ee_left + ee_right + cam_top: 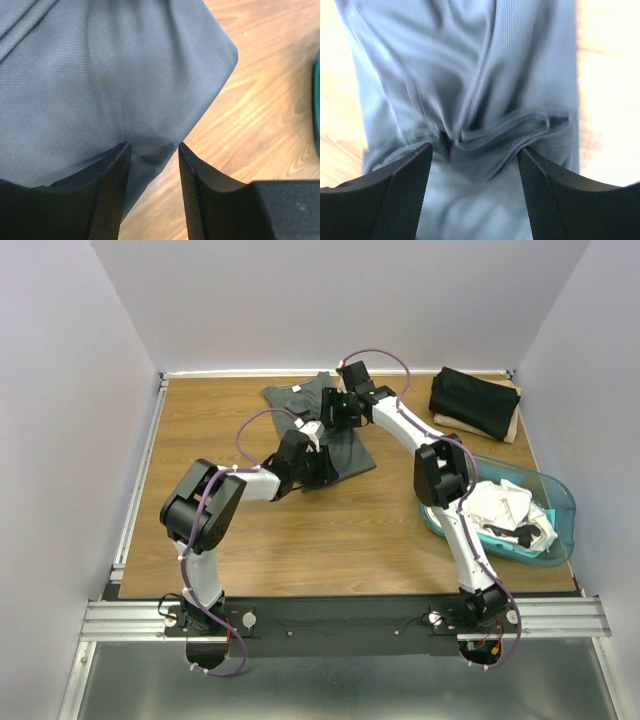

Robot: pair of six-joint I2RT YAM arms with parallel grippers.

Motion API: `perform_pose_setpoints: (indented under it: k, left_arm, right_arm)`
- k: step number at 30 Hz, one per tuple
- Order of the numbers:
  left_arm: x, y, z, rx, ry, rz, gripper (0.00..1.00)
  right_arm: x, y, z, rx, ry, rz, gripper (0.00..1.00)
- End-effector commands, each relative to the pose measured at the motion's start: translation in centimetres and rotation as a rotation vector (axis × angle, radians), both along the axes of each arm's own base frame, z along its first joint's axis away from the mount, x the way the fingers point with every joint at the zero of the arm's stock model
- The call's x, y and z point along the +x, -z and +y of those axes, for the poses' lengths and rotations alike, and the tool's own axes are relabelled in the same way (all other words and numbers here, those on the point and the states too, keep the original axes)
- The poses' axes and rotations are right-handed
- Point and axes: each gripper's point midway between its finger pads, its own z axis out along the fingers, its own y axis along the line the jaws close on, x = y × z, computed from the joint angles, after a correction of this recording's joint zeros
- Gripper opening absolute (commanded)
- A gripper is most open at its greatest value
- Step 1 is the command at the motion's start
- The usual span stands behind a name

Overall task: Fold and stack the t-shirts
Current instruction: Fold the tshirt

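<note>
Toward the far edge of the tabletop [250, 530], about midway between its left and right edges, the dark grey t-shirt [295, 397] lies rumpled, its long axis slanting from the far edge down toward the near-right. Both arms reach over it. My left tool [154, 147] sits at the shirt's nearer end and my right tool [475, 150] sits farther up the cloth, closer to the far edge. On the left wrist camera the jaws stand apart, straddling the hem, with a tongue of grey fabric running into the gap and bare wood beside it; I read that tool as released, not pinching. The right tool is also spread wide over a bunched ridge of cloth, though that view is blurred and I cannot tell whether the fingertips touch the fabric. From overhead the arms cover the middle of the shirt, so its sleeves and collar are hard to make out. A folded black t-shirt [475, 398] rests in the far-right corner on something tan I cannot identify. White t-shirts [500, 505] fill the teal tub [565, 495] at the right edge.
</note>
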Motion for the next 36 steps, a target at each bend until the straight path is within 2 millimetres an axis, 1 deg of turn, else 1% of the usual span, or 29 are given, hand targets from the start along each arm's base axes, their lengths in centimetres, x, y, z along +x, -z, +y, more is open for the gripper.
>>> perform_pose_setpoints:
  k: [1,3,4,6,7,10,11,12,13,14,15,16,17,18,19,20,21,22,24,25,27,28,29,30,31,32,33,35,36]
  left_arm:
    - [-7.1,7.0,3.3,0.19,0.036,0.244,0.52]
    - [-7.3,6.8,3.8,0.209,0.029,0.238,0.52]
    - [-7.5,6.5,4.1,0.218,0.028,0.238,0.52]
    - [-7.8,6.3,4.4,0.227,0.032,0.236,0.52]
    - [-8.2,6.1,4.6,0.231,0.033,0.24,0.52]
    - [-9.0,5.6,5.3,0.243,0.031,0.245,0.52]
    - [-9.0,5.1,5.5,0.244,0.026,0.235,0.52]
    - [-9.2,5.2,5.7,0.253,0.023,0.243,0.52]
    - [-9.1,4.4,5.6,0.243,0.021,0.229,0.52]
    - [-9.3,4.1,5.8,0.245,0.021,0.234,0.52]
    - [-8.8,2.6,5.4,0.221,0.014,0.208,0.52]
    - [-8.8,1.8,5.3,0.215,0.014,0.204,0.52]
    - [-8.5,0.9,5.2,0.212,0.007,0.189,0.52]
    - [-8.0,0.0,5.4,0.216,-0.01,0.171,0.52]
    - [-7.2,-2.0,5.2,0.203,-0.021,0.142,0.53]
    - [-6.7,-3.0,5.1,0.198,-0.028,0.126,0.53]
    - [-6.3,-4.1,4.9,0.185,-0.033,0.109,0.53]
    - [-5.4,-6.0,4.5,0.159,-0.039,0.074,0.53]
    - [-4.7,-7.3,4.4,0.145,-0.046,0.053,0.54]
    - [-4.1,-8.3,4.2,0.136,-0.051,0.036,0.54]
    - [-3.5,-8.5,4.6,0.15,-0.063,0.037,0.54]
    - [-2.9,-8.6,4.6,0.156,-0.07,0.034,0.54]
    - [-2.5,-8.3,5.0,0.165,-0.082,0.037,0.54]
    - [-2.2,-7.6,5.4,0.185,-0.09,0.048,0.54]
    - [-2.0,-7.6,5.6,0.193,-0.097,0.049,0.54]
    - [-1.7,-7.3,5.9,0.201,-0.104,0.053,0.54]
    - [-1.6,-7.1,6.3,0.213,-0.113,0.061,0.54]
    - [-1.3,-6.8,6.9,0.226,-0.124,0.07,0.54]
    - [-1.3,-6.7,7.0,0.227,-0.125,0.071,0.54]
  right_arm:
    - [2.0,-2.0,0.8,0.03,0.061,-0.062,0.76]
    - [2.4,-2.9,0.8,0.038,0.077,-0.081,0.77]
    - [2.8,-4.2,0.9,0.052,0.082,-0.104,0.77]
    - [2.8,-5.0,1.0,0.057,0.083,-0.116,0.78]
    - [2.8,-5.8,0.9,0.065,0.084,-0.125,0.78]
    - [2.1,-6.8,0.5,0.06,0.077,-0.128,0.79]
    - [1.7,-6.9,0.3,0.054,0.074,-0.124,0.79]
    - [1.4,-7.0,0.0,0.047,0.073,-0.124,0.79]
    - [1.0,-7.1,-0.1,0.043,0.067,-0.119,0.79]
    - [-0.1,-7.1,-0.8,0.024,0.06,-0.106,0.79]
    - [-0.6,-7.3,-1.1,0.016,0.052,-0.103,0.79]
    - [-1.5,-9.2,-1.6,0.019,0.041,-0.124,0.79]
    - [-2.3,-9.4,-2.0,0.012,0.035,-0.118,0.79]
    - [-3.9,-7.9,-2.9,-0.018,0.032,-0.077,0.79]
    - [-4.7,-8.1,-3.5,-0.03,0.026,-0.075,0.79]
    - [-5.5,-8.2,-4.0,-0.042,0.027,-0.074,0.79]
    - [-6.5,-10.3,-4.8,-0.039,0.033,-0.105,0.79]
    - [-8.1,-8.5,-5.8,-0.071,0.031,-0.059,0.79]
    - [-10.1,-8.0,-7.0,-0.087,0.039,-0.034,0.79]
    - [-12.2,-7.1,-7.9,-0.1,0.037,0.002,0.79]
    - [-14.5,-6.2,-8.3,-0.087,0.035,0.054,0.79]
    - [-16.4,-5.1,-9.1,-0.093,0.035,0.093,0.78]
    - [-17.3,-4.6,-9.1,-0.083,0.044,0.119,0.78]
    - [-18.3,-4.1,-9.0,-0.076,0.035,0.14,0.76]
    - [-19.0,-3.8,-9.1,-0.07,0.036,0.154,0.76]
    - [-19.6,-3.9,-9.0,-0.057,0.031,0.156,0.75]
    - [-20.8,-2.9,-8.9,-0.052,0.03,0.193,0.73]
    - [-21.4,-2.8,-8.5,-0.03,0.031,0.2,0.71]
    - [-21.9,-2.4,-8.3,-0.033,0.027,0.209,0.71]
